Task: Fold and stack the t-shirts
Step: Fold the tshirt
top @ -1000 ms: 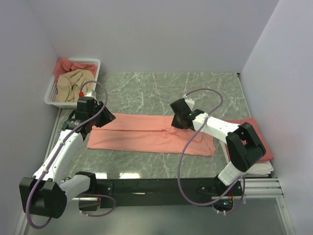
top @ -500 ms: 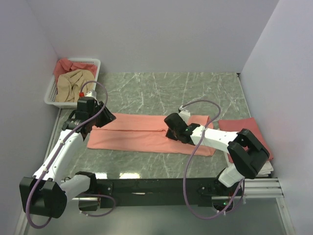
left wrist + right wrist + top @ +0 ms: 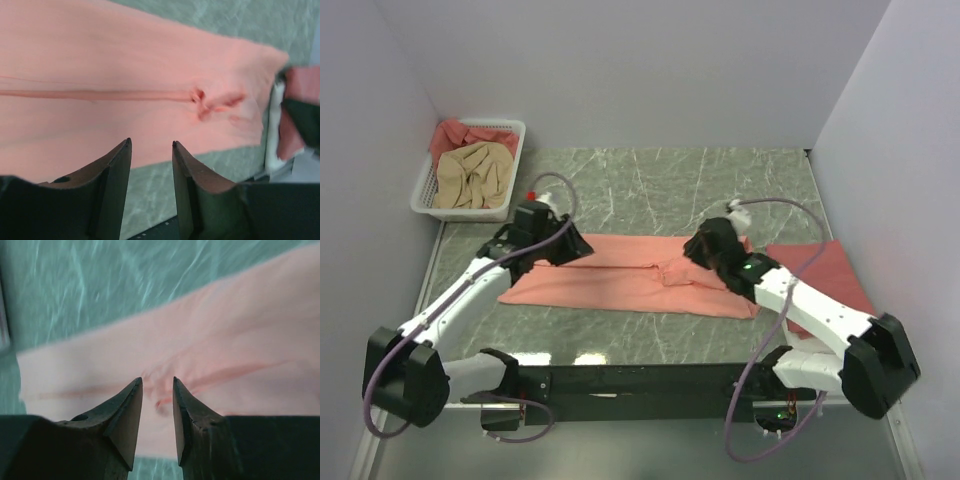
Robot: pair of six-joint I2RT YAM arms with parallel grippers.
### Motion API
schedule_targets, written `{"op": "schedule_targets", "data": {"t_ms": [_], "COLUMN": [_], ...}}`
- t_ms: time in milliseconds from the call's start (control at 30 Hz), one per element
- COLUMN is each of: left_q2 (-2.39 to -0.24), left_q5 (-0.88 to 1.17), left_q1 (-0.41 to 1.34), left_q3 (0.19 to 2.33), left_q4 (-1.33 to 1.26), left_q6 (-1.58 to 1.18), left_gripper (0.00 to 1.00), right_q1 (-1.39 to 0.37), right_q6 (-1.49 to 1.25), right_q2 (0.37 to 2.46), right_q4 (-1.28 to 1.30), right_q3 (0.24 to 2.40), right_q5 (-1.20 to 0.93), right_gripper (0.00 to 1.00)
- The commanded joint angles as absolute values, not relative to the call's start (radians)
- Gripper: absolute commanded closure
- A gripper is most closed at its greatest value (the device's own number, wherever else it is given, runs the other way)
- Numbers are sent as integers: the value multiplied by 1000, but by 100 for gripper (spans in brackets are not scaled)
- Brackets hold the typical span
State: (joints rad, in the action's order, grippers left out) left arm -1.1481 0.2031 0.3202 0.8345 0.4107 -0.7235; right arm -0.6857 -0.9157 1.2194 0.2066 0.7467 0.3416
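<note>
A salmon-pink t-shirt (image 3: 620,280) lies folded into a long strip across the middle of the marble table, with a small bunch of wrinkles near its right part (image 3: 205,102). It also fills the left wrist view (image 3: 100,75) and the right wrist view (image 3: 225,355). My left gripper (image 3: 582,246) hovers over the strip's upper left part, open and empty. My right gripper (image 3: 698,250) hovers over the strip's right part near the wrinkles, open and empty. A darker rose-red shirt (image 3: 825,280) lies folded at the right. A beige-tan shirt (image 3: 470,175) lies in the basket.
A white lattice basket (image 3: 510,160) stands at the back left, with a rose-red cloth (image 3: 450,133) behind the tan shirt. The folded rose-red shirt rests on white folded cloth at the right edge. Walls close in the left, back and right sides.
My left gripper moved right over the strip. My right arm swung its elbow out toward the near right, and its gripper rose higher over the strip. The pink shirt lies as before.
</note>
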Motion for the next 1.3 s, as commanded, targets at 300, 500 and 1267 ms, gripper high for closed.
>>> {"op": "schedule_targets", "data": {"t_ms": [300, 500, 1267], "left_q2": [-1512, -1537, -1606], "left_q5": [120, 118, 156], "left_q1": [669, 678, 689], "left_q3": [1063, 1074, 1094], "left_q4": [273, 262, 250], "left_q6": [-862, -877, -870], "left_gripper": [60, 61, 62], "right_q1": [-345, -388, -604], "right_q6": [-588, -548, -679], "right_q2": [1422, 1511, 1185], "right_q4": [314, 296, 367], "right_q3": [903, 890, 626], "right_q5": [140, 89, 52], "right_gripper": [66, 66, 68]}}
